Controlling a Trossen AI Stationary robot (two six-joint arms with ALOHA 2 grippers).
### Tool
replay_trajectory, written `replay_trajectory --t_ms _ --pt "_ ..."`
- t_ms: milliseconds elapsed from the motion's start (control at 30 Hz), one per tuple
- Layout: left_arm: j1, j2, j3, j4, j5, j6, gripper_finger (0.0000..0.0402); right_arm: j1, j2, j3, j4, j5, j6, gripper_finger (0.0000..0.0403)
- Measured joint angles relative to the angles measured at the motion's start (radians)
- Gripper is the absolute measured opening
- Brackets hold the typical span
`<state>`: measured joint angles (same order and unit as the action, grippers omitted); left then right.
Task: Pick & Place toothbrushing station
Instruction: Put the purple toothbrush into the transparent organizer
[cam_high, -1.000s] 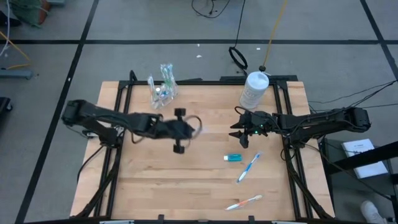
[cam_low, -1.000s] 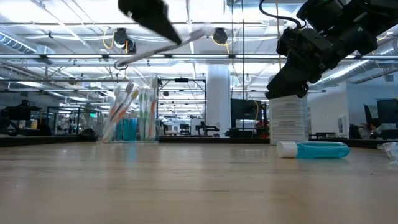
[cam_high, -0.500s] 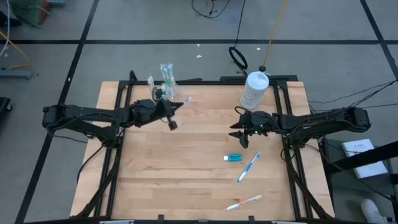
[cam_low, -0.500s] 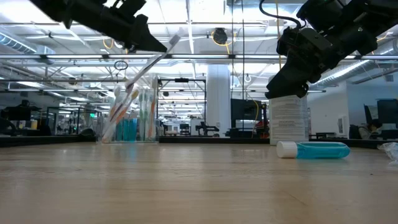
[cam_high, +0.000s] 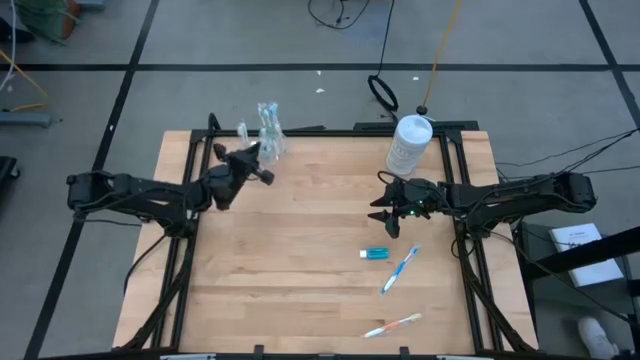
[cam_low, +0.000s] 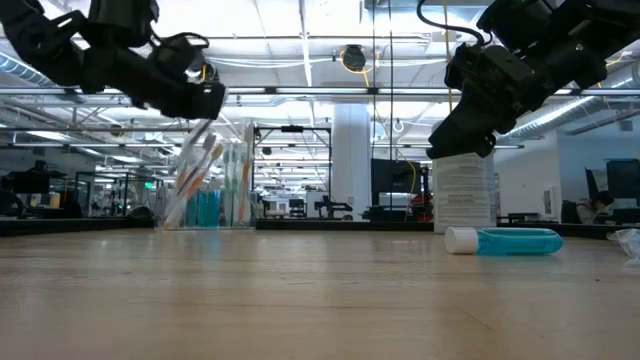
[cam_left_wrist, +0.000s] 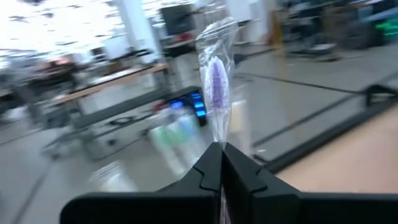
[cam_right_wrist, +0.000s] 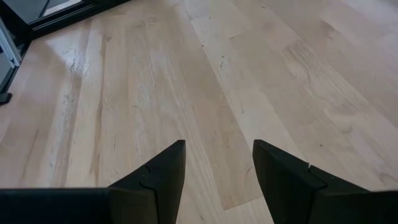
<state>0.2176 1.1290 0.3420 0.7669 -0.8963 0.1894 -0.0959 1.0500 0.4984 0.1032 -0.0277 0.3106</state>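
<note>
The left gripper (cam_left_wrist: 222, 163) has its two dark fingers (cam_left_wrist: 208, 171) pinched tight on a clear-wrapped toothbrush with a purple bristle head (cam_left_wrist: 217, 87). The brush stands straight out past the fingertips. The pale wooden table edge (cam_left_wrist: 348, 158) lies just beside them.

Pale wood, clear plastic

The desk (cam_high: 300, 260) is matt planked wood; at its far edge the cup (cam_high: 265, 143) is glossy clear plastic.

Large white bottle (cam_high: 408, 144) upright at far right corner of wooden table (cam_high: 320, 270); black cable loop (cam_high: 382, 92) on floor beyond.
</note>
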Motion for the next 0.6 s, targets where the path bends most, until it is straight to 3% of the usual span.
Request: replay_trajectory --t_ms 200,433,600 --pt "0.000 0.000 -0.034 0.020 -0.195 -0.019 0.0010 0.000 0.000 0.000 0.000 0.000 -0.009 0.0183" --pt "0.006 0.000 -0.034 0.070 -0.196 0.035 0.0008 0.000 0.000 0.000 0.000 0.000 -0.009 0.0183" --pt "0.076 0.000 -0.034 0.103 -0.196 0.050 0.0004 0.000 0.000 0.000 0.000 0.000 -0.009 0.0183"
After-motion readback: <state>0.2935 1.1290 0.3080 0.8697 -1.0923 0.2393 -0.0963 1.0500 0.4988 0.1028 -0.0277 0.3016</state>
